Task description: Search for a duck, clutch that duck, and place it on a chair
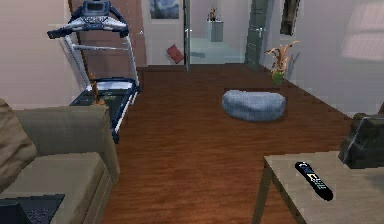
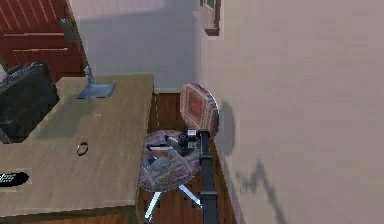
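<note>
Your claw (image 2: 163, 148) shows against the seat of the red-backed swivel chair (image 2: 197, 103), just right of the light wooden tabletop (image 2: 100, 125). You cannot tell its opening or whether it holds anything.

A home, living room with a study corner: wood floor (image 1: 190, 140), a sofa (image 1: 50, 150), a treadmill (image 1: 100, 50), a grey beanbag (image 1: 253, 104) and a potted plant (image 1: 280, 62). At the gripper (image 2: 160, 148) stands a swivel chair (image 2: 197, 103), with a wooden desk (image 2: 100, 130) just left of it in the arm side view.
</note>
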You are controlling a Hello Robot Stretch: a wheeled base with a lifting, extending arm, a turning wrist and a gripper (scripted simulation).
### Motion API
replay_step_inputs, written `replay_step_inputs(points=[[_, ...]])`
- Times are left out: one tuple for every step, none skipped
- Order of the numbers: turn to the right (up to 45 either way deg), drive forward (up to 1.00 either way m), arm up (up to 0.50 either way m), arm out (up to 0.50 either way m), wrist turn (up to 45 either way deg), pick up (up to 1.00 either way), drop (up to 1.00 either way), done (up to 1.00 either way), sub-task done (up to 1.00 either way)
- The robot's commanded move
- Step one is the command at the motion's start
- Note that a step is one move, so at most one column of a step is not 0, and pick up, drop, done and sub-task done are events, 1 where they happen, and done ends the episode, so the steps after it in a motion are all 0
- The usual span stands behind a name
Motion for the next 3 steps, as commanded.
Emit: replay_step_inputs(points=[[0.0, 0.0, 0.1, 0.0, 0.0, 0.0, 0.0, 0.0, 0.0], [0.0, 0.0, 0.0, -0.08, 0.0, 0.0, 0.0, 0.0, 0.0], [0.0, 0.0, 0.0, 0.0, 0.0, 0.0, 0.0, 1.0, 0.0]])
